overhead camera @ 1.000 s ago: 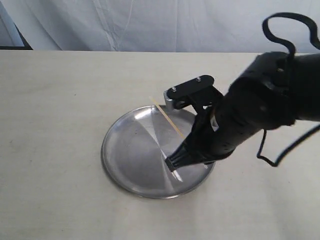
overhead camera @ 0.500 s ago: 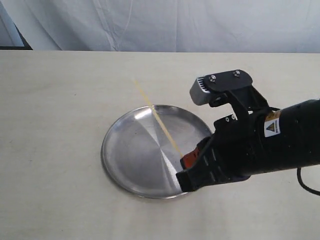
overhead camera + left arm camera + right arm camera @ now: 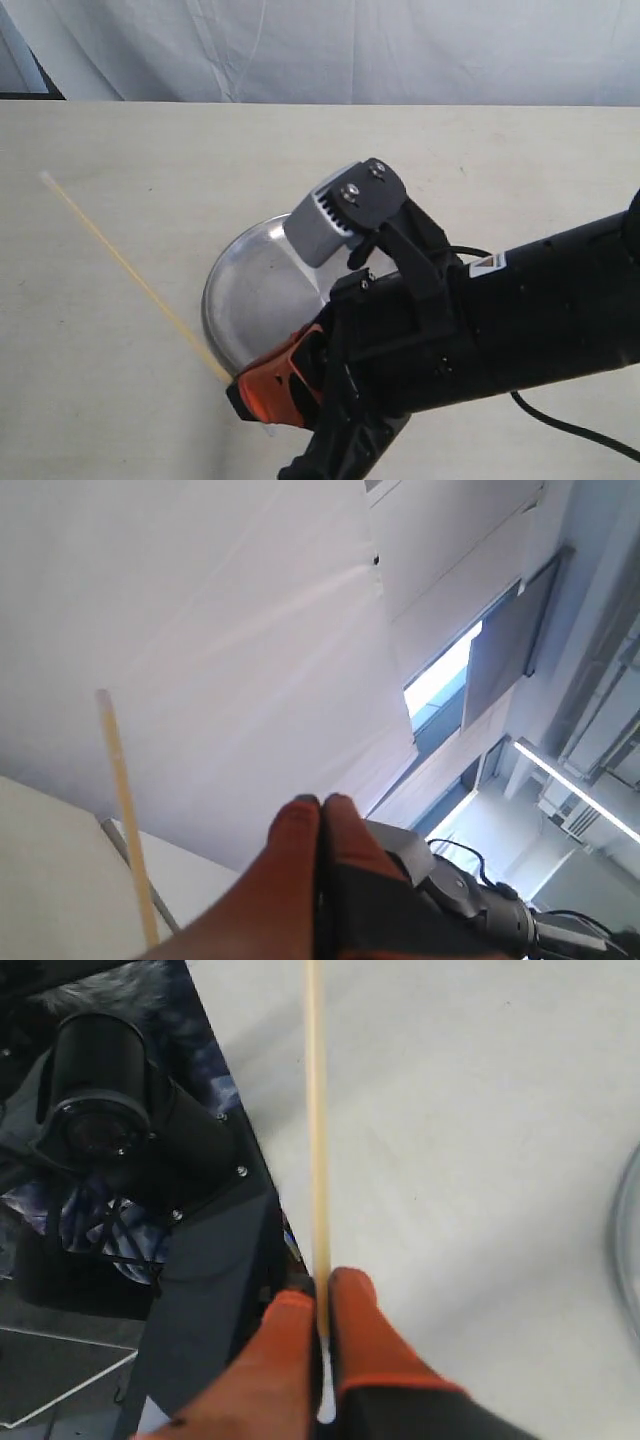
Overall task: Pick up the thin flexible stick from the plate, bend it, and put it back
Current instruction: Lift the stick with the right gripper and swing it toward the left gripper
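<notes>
The thin flexible stick (image 3: pixel 130 275) is up off the plate, slanting from the upper left down to my right gripper (image 3: pixel 245 388). The gripper's orange fingers (image 3: pixel 362 1312) are shut on the stick's (image 3: pixel 315 1120) lower end. The silver plate (image 3: pixel 250 285) lies on the table, mostly hidden behind the right arm; only a sliver of its rim (image 3: pixel 630 1245) shows in the right wrist view. My left gripper (image 3: pixel 320 805) points upward with its orange fingers pressed together and nothing between them. The stick (image 3: pixel 125 820) stands apart to one side of it.
The big black right arm (image 3: pixel 500 310) with its grey wrist camera (image 3: pixel 320 225) covers the lower right of the table. Black robot hardware (image 3: pixel 110 1110) sits beside the table's edge. A white curtain (image 3: pixel 330 50) hangs behind the pale tabletop (image 3: pixel 120 150).
My right gripper has risen from the plate and swung to the lower left, carrying the stick. The stick's free end now points far out over the table's left side.
</notes>
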You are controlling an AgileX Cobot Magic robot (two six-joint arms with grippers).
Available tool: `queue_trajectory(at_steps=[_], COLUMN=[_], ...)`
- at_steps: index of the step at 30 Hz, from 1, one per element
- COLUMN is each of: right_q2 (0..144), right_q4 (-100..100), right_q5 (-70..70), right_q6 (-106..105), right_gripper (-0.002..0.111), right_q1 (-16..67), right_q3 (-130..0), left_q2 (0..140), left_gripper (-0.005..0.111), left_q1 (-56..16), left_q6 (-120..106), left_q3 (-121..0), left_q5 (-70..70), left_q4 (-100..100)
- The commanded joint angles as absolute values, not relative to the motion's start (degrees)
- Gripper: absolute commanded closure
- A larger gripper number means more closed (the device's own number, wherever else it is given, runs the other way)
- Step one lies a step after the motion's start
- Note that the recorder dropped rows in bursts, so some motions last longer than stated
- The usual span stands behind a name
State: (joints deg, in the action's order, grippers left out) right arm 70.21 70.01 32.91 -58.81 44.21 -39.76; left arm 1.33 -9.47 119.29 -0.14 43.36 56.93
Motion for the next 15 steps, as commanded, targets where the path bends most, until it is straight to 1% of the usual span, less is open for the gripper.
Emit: queue_trajectory(at_steps=[1,7,11,13,15], right_q2=[70.27,70.27,70.73,71.09,71.5], right_q4=[74.59,83.3,85.62,85.76,86.44], right_q5=[32.89,38.02,37.15,36.99,36.57], right_q6=[-64.0,-74.73,-75.37,-75.37,-75.37], right_gripper=[0.109,0.109,0.109,0.109,0.109], right_q1=[44.59,44.59,44.59,44.59,44.59], right_q3=[-39.69,-39.69,-39.78,-39.78,-39.78], left_q2=[1.44,1.44,1.44,1.44,1.44], left_gripper=[0.107,0.107,0.106,0.1,0.09], left_q1=[-9.85,-9.85,-9.85,-9.85,-9.85], left_q6=[119.47,119.47,119.73,119.73,119.73], left_q3=[0.0,0.0,0.0,0.0,0.0], left_q5=[39.76,32.29,32.26,33.1,33.99], left_q4=[55.83,58.81,58.71,58.71,58.71])
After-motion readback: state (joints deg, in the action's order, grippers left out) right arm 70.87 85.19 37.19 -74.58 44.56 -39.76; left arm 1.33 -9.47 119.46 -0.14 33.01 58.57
